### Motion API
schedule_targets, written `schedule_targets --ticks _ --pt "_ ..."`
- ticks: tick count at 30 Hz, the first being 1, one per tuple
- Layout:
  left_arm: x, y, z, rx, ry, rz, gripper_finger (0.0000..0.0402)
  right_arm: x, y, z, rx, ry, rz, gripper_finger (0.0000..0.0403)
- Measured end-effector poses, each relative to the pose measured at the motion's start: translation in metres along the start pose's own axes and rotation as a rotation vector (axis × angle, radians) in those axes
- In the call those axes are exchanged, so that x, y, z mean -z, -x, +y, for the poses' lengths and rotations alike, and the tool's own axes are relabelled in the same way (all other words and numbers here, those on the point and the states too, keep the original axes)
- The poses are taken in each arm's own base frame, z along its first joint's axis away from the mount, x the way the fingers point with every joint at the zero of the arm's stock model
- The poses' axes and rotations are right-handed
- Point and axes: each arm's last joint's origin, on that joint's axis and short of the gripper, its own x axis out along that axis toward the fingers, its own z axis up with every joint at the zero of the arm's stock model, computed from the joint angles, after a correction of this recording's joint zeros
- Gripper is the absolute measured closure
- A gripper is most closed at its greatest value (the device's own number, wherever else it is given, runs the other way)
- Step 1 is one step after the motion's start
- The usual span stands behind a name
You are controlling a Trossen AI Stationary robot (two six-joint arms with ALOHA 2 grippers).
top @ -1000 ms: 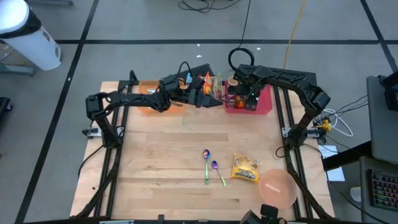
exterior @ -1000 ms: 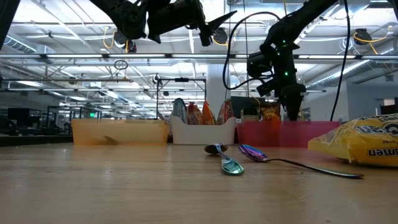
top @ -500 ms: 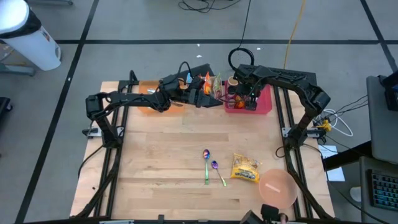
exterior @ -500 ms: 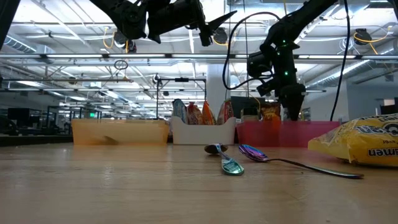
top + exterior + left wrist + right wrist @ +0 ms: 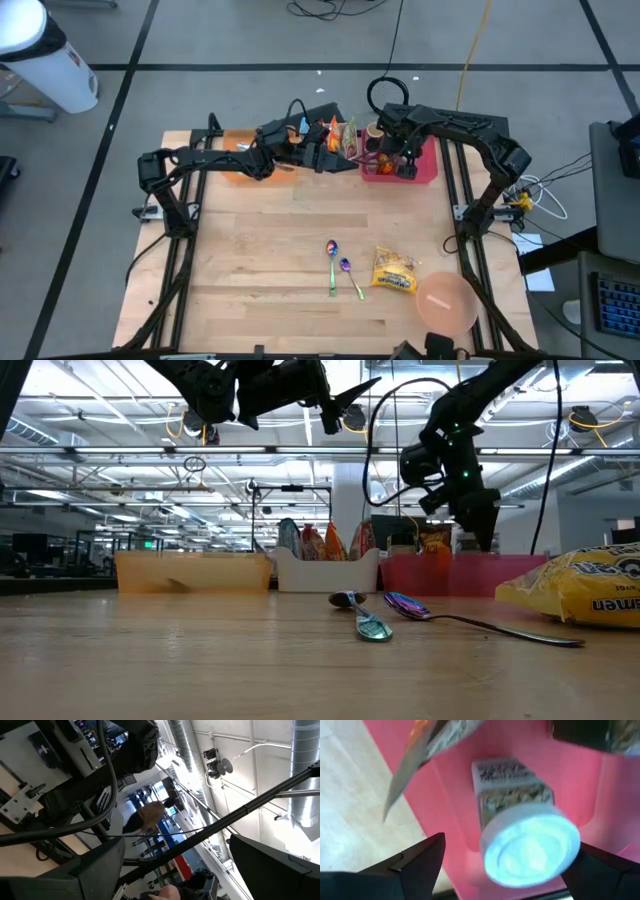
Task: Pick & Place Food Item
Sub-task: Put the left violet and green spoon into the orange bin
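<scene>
A squat food jar [image 5: 520,827] with a pale, round, glossy lid, a clear body showing tan, grainy contents and a white printed label stands upright inside the shallow pink plastic bin [image 5: 420,165] at the far right of the light wooden desk [image 5: 260,250]. The right arm's tool [image 5: 402,160] hangs directly over it, its two dark fingers [image 5: 415,865] spread wide to either side of the lid and not touching it, so the jar is free. A crinkly snack packet [image 5: 427,742] with an orange edge leans into the same bin beside the jar. The left arm's tool [image 5: 335,140] waits raised over the neighbouring white tray [image 5: 325,572] of packets, its fingers also apart and empty. Nearer the front edge lie two iridescent metal spoons [image 5: 338,268] and a yellow noodle bag [image 5: 394,270]
</scene>
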Motion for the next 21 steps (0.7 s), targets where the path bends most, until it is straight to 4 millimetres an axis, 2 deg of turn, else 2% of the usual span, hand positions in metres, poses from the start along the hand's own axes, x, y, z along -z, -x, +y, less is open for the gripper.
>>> schedule_targets --ticks 4,8,16,21 --pt "0.0 0.0 0.0 0.0 0.0 0.0 0.0034 0.006 0.009 0.002 0.005 -0.013 -0.013 0.0058" --pt "0.0 0.0 0.0 0.001 0.0 0.002 0.0034 0.016 0.03 0.004 0.051 -0.048 -0.112 0.0058" --pt "0.001 0.0 -0.001 0.023 -0.005 0.045 0.0034 0.049 0.086 0.016 0.142 -0.258 -0.446 0.0058" --pt "-0.001 0.004 -0.016 0.065 -0.066 0.094 0.0034 0.073 0.12 0.034 -0.023 -0.396 -0.737 0.0058"
